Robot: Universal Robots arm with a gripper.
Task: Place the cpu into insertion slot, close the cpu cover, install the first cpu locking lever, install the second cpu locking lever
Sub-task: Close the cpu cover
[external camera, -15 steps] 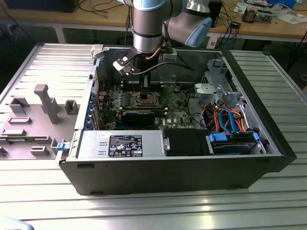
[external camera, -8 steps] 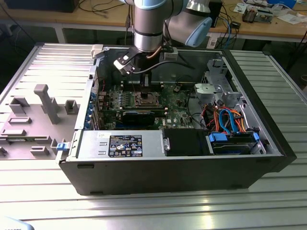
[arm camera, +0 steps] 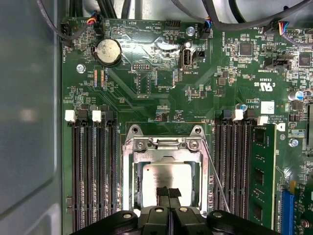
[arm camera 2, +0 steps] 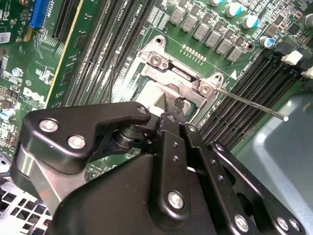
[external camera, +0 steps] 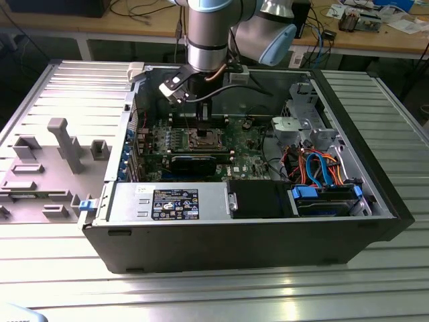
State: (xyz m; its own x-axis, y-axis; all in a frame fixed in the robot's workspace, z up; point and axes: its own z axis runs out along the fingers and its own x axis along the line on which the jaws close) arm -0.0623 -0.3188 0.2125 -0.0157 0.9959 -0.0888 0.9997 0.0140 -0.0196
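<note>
Silvery-grey square metal cpu (arm camera: 164, 176) sits in the dark-rimmed insertion slot (external camera: 200, 141), thin silver cpu cover (arm camera: 129, 181) frame down around it. Black gripper (arm camera: 168, 192) jaws pressed together, empty, tips over chip. Blue-cabled drive bay (external camera: 322, 174) at four o'clock from the slot in the exterior view.

cpu (arm camera: 164, 175) partly behind hand (arm camera: 168, 192), hand body cut off

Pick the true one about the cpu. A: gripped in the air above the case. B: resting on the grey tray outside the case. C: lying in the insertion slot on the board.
C: in the first wrist view the cpu lies flat inside the cut-out of the cpu cover, with the gripper right over it.
</note>
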